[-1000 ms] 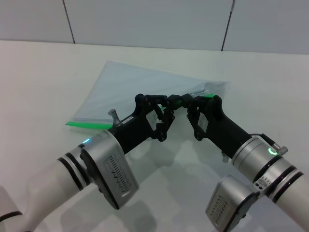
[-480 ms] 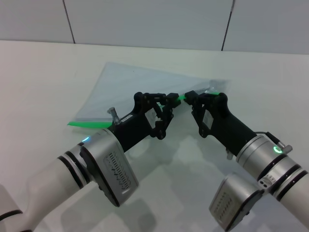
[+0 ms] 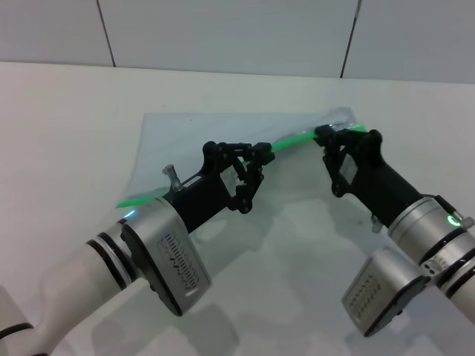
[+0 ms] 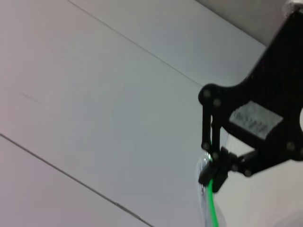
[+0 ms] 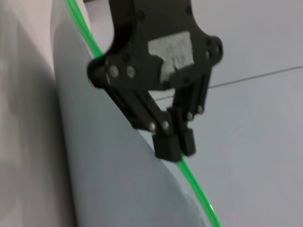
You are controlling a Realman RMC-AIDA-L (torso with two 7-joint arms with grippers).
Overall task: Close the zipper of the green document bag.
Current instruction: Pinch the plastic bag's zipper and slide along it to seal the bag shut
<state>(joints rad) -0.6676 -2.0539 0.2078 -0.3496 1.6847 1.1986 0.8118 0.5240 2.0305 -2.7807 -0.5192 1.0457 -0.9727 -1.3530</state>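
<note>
the left gripper has its jaws pinched shut on the zipper, the bright green strip along the near long edge of the green document bag; the right wrist view shows this same gripper from across the gap, its two black fingertips pressed together over the green line. the right gripper has its jaws closed on the zipper too, further along toward the bag's far right corner, and the left wrist view shows it clamped on the strip's end. between the two grippers the green strip runs taut and straight. the bag is lifted along this edge, its translucent pale sheet sloping back and down to the white table, and the strip's left end reaches down beside the left arm
</note>
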